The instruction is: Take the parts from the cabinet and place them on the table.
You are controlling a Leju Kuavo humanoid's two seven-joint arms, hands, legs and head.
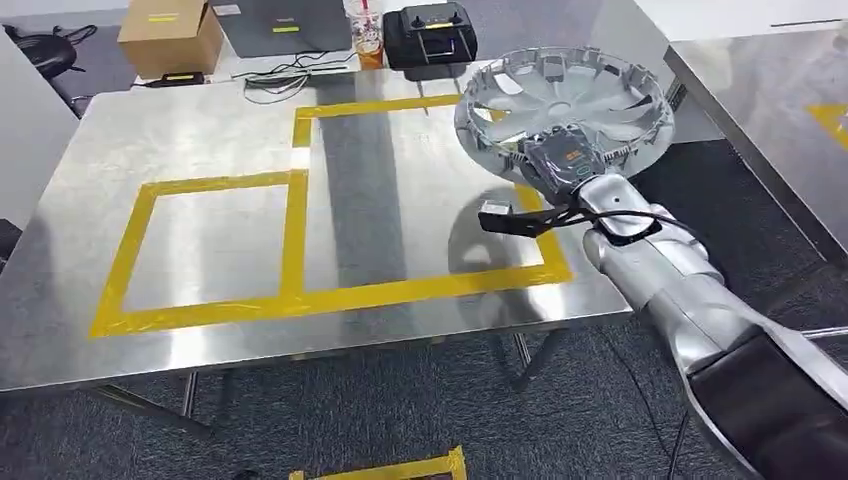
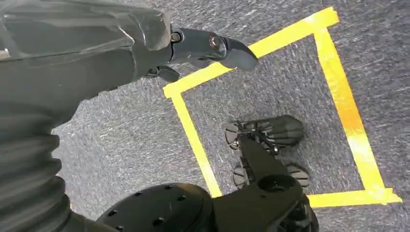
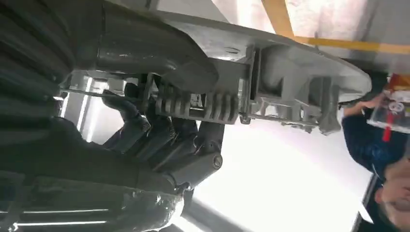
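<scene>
Right wrist view: fingers point(image 3: 159, 145) curled under the wheel cover's point(image 1: 570, 95) rim. Head view: right hand point(image 1: 560, 165) grasps it above the table point(image 1: 230, 240).

A bare steel desk point(image 1: 230, 130) is marked with yellow tape point(image 1: 294, 232) laid as two adjoining rectangles, the smaller at the left and the larger at the right. Along the far edge a cardboard box point(image 1: 170, 37), a closed grey laptop point(image 1: 283, 25), a black cable point(image 1: 280, 80), an orange drink cup point(image 1: 368, 40) and a black handheld controller point(image 1: 430, 36) are seen. More yellow tape point(image 2: 338, 96) is stuck to the grey carpeted floor point(image 2: 121, 135) as a square outline.
</scene>
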